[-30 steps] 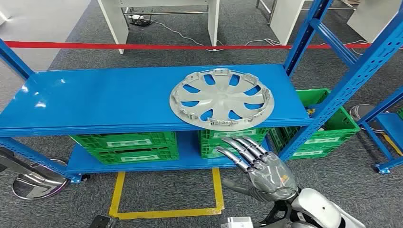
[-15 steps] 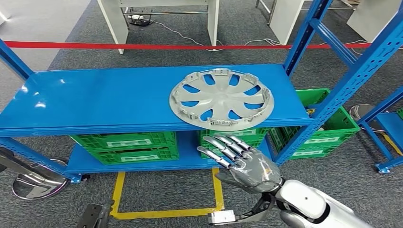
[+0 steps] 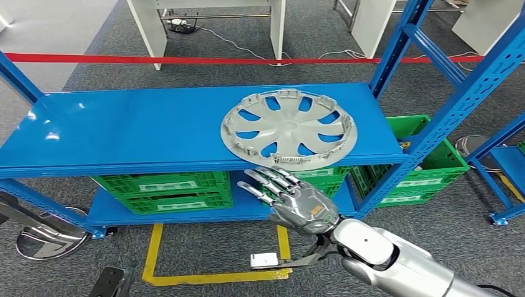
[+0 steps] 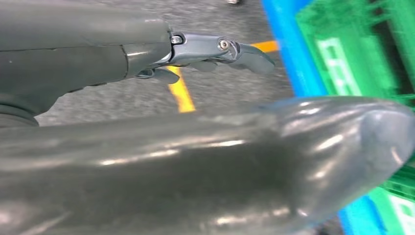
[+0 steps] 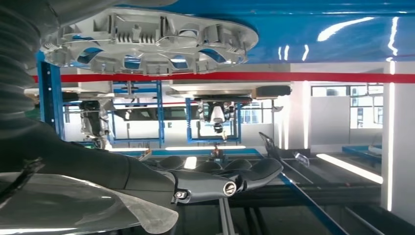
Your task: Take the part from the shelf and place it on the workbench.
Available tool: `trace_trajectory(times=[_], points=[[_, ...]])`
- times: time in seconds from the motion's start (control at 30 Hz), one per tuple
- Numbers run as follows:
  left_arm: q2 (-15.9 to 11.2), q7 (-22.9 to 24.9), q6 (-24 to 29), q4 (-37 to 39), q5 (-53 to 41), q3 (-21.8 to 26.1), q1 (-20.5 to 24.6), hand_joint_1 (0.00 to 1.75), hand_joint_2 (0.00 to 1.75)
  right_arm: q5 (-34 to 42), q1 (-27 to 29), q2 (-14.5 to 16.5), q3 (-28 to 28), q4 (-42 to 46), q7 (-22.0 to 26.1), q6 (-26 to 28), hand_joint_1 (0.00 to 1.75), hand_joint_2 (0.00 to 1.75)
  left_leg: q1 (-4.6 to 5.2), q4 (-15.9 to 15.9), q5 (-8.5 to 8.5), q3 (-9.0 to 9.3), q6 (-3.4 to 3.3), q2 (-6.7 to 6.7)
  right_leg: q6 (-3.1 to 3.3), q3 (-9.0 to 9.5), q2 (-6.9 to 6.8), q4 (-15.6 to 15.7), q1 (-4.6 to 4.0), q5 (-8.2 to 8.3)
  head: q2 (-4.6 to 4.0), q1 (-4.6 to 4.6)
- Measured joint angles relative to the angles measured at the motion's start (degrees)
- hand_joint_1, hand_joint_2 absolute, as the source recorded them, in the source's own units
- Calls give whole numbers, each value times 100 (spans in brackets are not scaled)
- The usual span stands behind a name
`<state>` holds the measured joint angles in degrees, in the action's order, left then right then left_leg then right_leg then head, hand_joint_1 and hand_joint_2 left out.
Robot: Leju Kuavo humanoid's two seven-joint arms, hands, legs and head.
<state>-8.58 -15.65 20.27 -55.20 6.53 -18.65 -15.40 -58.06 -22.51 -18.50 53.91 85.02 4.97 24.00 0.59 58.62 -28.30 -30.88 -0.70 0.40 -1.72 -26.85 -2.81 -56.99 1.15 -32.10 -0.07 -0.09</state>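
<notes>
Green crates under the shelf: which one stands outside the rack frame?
The rightmost crate, beyond the blue upright on the floor; the others sit on the bottom shelf.

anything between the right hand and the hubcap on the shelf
Nothing: in the head view the right hand is just below the blue shelf's front edge, where the grey plastic hubcap overhangs.

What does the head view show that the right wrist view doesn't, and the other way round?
Head view alone: the whole blue shelf top, green crates beneath it, the yellow floor marking and the right arm. Right wrist view alone: the hubcap's ribbed rim seen edge-on, and a room with windows behind it. Both: the grey hubcap on the shelf, the red tape, and the right hand, fingers spread, short of the hubcap.
</notes>
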Motion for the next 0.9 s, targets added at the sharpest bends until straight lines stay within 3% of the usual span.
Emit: trace_trajectory(times=[0.4,0.9], points=[[204,120,-53,369,-182,191,-209,0,0,-53,-174,196,133,-363,-70,-140,0,175,1,0,0,-5,0,0,-2,-4,0,1,0,2,0,1],[219,371,61,574,125,-286,-244,0,0,-221,-540,339,220,-789,-199,-367,0,175,1,0,2,-6,-2,0,-3,-4,-1,1,0,2,0,1]])
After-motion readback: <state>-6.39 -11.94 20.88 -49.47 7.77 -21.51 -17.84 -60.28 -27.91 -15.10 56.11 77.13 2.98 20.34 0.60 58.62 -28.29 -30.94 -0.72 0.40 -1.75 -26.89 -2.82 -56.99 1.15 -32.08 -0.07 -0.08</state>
